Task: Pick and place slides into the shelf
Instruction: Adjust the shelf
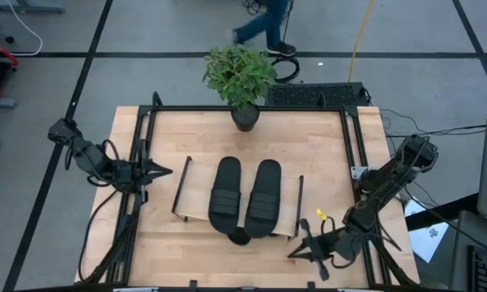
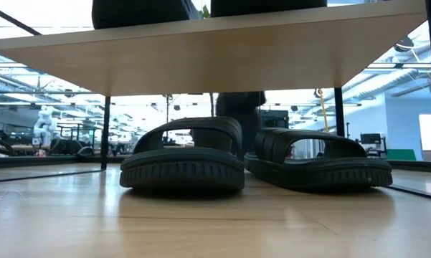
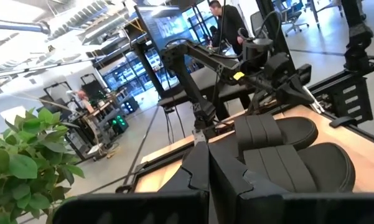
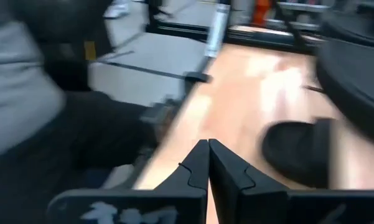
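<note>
Two black slides (image 1: pixel 225 193) (image 1: pixel 263 197) lie side by side, soles down, on the shelf's light wood board (image 1: pixel 196 191). Two more slides (image 2: pixel 183 154) (image 2: pixel 319 158) rest soles down on the table under the board (image 2: pixel 215 57); from above only one toe (image 1: pixel 239 237) peeks out at the near edge. My left gripper (image 1: pixel 168 171) is shut with nothing in it, pointing level at the shelf's left end; it also shows in its wrist view (image 3: pixel 206 149). My right gripper (image 1: pixel 292 253) (image 4: pixel 208 146) is shut and bare near the shelf's near right corner, with a slide's toe (image 4: pixel 299 152) beyond it.
A potted plant (image 1: pixel 241 77) stands at the table's far edge, behind the shelf. Black frame rails (image 1: pixel 142 138) (image 1: pixel 352 138) run along the table's left and right sides. A person (image 1: pixel 267 24) walks on the floor beyond the table. Bare tabletop lies left of the shelf.
</note>
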Controlling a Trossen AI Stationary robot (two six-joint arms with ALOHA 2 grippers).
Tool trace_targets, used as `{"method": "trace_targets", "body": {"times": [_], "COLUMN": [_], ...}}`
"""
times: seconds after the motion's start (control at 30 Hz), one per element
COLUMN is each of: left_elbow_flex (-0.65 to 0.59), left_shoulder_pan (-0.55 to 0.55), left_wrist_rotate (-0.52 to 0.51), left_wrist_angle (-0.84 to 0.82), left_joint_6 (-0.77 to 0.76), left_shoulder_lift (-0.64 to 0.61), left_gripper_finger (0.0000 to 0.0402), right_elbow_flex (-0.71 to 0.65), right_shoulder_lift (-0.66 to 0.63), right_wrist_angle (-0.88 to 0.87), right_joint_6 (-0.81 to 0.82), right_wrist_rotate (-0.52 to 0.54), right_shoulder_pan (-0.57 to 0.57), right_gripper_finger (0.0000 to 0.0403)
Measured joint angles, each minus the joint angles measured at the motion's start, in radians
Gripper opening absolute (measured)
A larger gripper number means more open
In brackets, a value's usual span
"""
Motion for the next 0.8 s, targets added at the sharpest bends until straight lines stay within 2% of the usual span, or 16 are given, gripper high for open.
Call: {"method": "trace_targets", "body": {"times": [0.07,0.2,0.3,0.8], "left_elbow_flex": [0.000,0.000,0.000,0.000], "left_shoulder_pan": [0.004,0.004,0.004,0.004], "left_wrist_rotate": [0.000,0.000,0.000,0.010], "left_wrist_angle": [0.000,-0.001,-0.004,-0.058], "left_joint_6": [-0.005,-0.023,-0.032,-0.103], "left_shoulder_lift": [0.001,0.001,0.001,0.001], "left_gripper_finger": [0.0005,0.0005,0.0005,0.0005], "right_elbow_flex": [0.000,0.000,0.000,0.000], "right_shoulder_lift": [0.020,0.032,0.017,-0.059], "right_wrist_angle": [0.000,-0.013,-0.076,-0.328], "right_joint_6": [0.015,0.026,0.064,0.214], "right_wrist_rotate": [0.062,0.117,0.184,0.312], "right_shoulder_pan": [-0.008,-0.013,-0.012,-0.010], "right_gripper_finger": [0.0000,0.0000,0.0000,0.0000]}}
